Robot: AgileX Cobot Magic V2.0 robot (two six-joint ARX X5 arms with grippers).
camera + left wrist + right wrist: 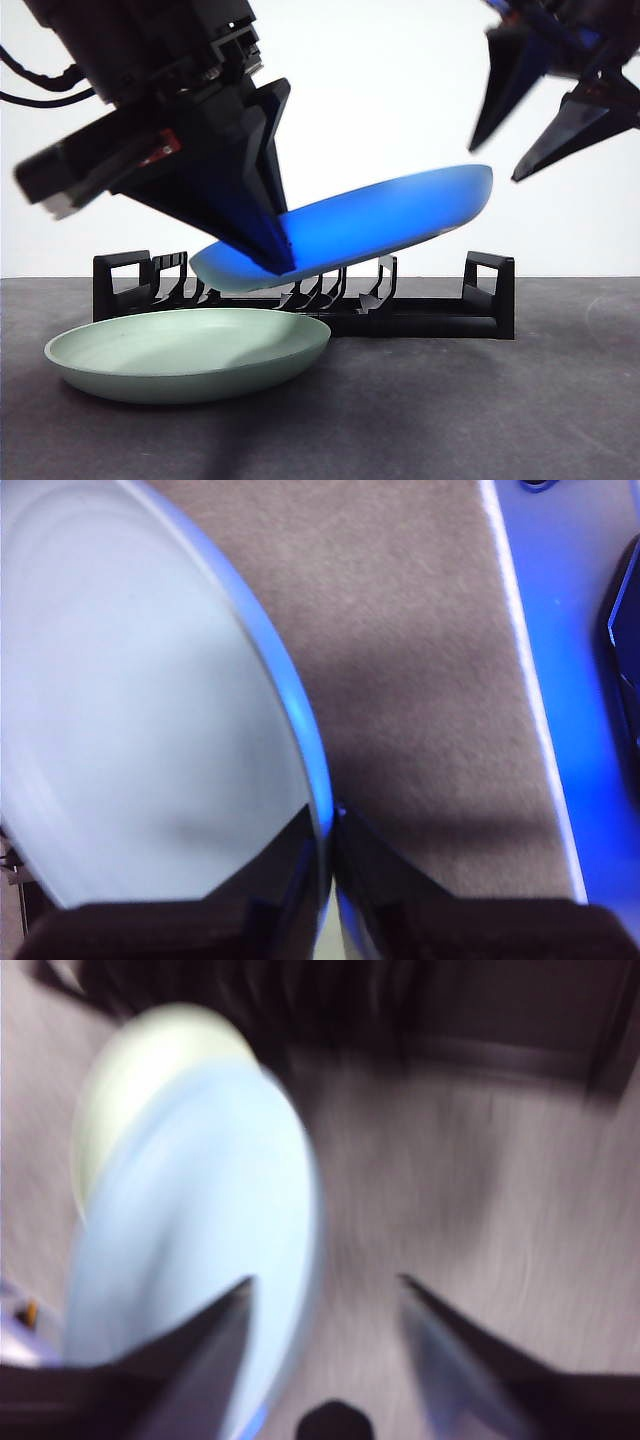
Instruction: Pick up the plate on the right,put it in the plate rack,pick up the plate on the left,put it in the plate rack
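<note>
Front view: we saw a shallow round glossy blue plate (370, 222) held in the air at the middle of the frame, tilted, its right edge high and its left edge low over the rack.
Left gripper: we matched the big dark gripper (278, 262) coming down from the upper left of the front view to the left arm; its jaws were clenched on the low left rim of the blue plate.
Left wrist view: we saw the left gripper (328, 825) with its two black jaws pinched on the plate's blue edge (290, 705), the pale face of the plate filling the left half of that frame.
Right gripper: we saw it (510, 150) at the upper right of the front view, above and just beside the plate's high right edge, jaws spread apart and apart from the plate.
Right wrist view: blurred; we made out the right gripper (325, 1295) with its jaws released and empty, and the blue plate (200, 1250) beside one jaw.
Plate rack: the long low black plastic rack with upright curved prongs and a square loop handle at each end (480, 300) stood on the dark table (480, 410) across the middle, below the blue plate.
Green plate: a shallow round pale green plate (188, 352) lay flat on the table at the lower left, in front of the rack's left end.
Contact with prongs: we could not tell whether the blue plate touched them.
</note>
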